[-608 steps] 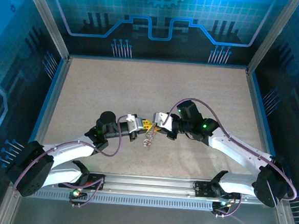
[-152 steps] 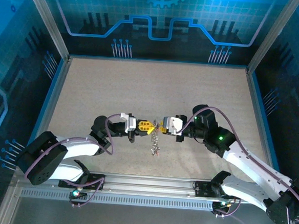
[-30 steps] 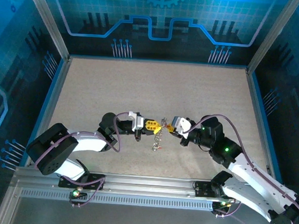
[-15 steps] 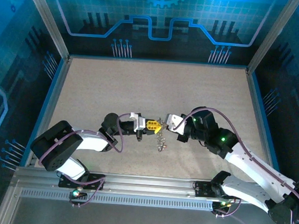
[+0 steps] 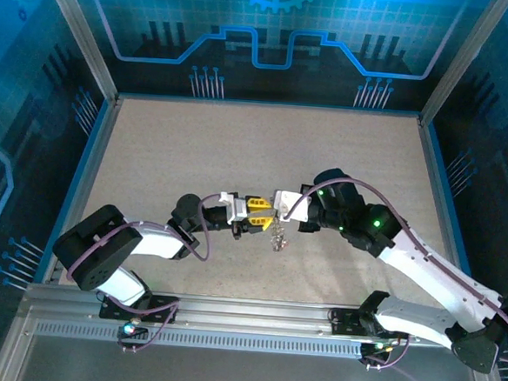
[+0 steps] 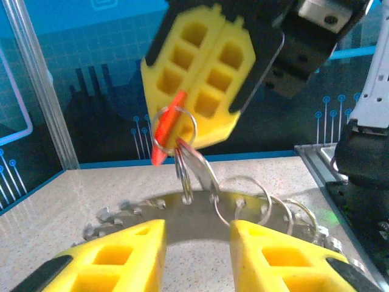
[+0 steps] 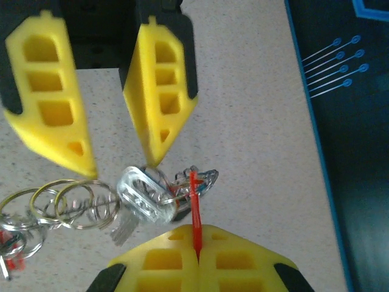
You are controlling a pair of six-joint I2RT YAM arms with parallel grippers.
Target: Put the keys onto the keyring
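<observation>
Gridded yellow right fingers point(image 7: 152, 263) pinch the thin red key point(image 7: 194, 204); left fingers point(image 7: 161, 103) stand parted.

Both arms reach inward, grippers nose to nose over mid-table. Left gripper point(image 5: 265, 212): fingers parted, gap plain in the right wrist view. Right gripper point(image 6: 193, 121): fingers pressed flat together, pinching the red key point(image 7: 194, 210). Left forearm low, seemingly near level.

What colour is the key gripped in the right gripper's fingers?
Red; the key shows best in the right wrist view.
</observation>
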